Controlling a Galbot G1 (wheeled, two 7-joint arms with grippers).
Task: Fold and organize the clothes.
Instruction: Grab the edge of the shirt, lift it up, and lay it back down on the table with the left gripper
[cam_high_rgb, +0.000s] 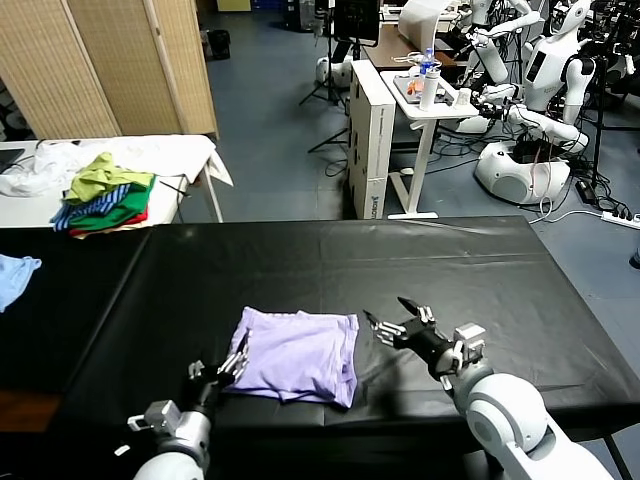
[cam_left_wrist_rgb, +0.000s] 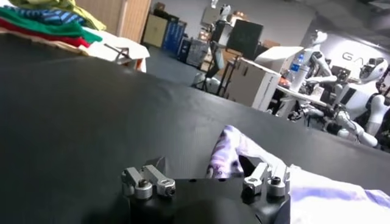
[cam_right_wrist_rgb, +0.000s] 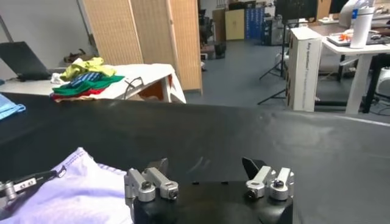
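Head view: the right gripper (cam_high_rgb: 392, 317) stands open and empty just beside the folded T-shirt (cam_high_rgb: 297, 357) on the black table (cam_high_rgb: 330, 260); the left gripper (cam_high_rgb: 236, 362), open too, sits at its near left corner. Left wrist view: the shirt lies by one finger. Right wrist view: nothing held. Folding looks finished; next, probably, both arms regrasp to tidy or move it.

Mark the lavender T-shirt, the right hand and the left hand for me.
lavender T-shirt (cam_high_rgb: 298, 356): head view, middle of the folded fabric.
right hand (cam_high_rgb: 393, 318): head view, between its open fingertips.
left hand (cam_high_rgb: 237, 356): head view, between its fingertips at the shirt's edge.
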